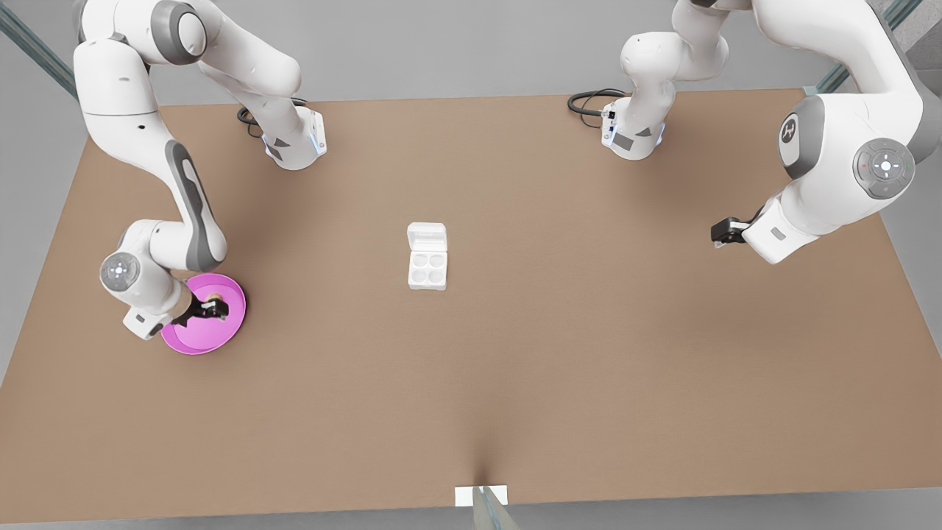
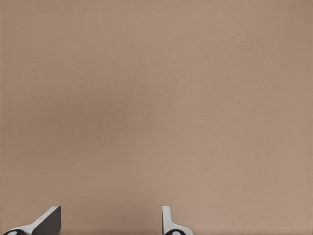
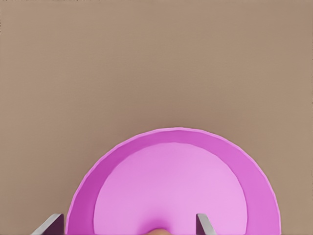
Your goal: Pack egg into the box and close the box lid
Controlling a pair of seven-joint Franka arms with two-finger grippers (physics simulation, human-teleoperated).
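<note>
Right gripper hangs over the pink plate with fingers spread to either side of the egg, seemingly not yet closed on it. At mid-table the box lies ready, box lid folded back. Left gripper waits parted above the table.

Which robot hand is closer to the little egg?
The right gripper. It hangs over the pink plate, fingers open either side of the egg. The left gripper waits far off, over bare table on the front view's right, also open.
</note>
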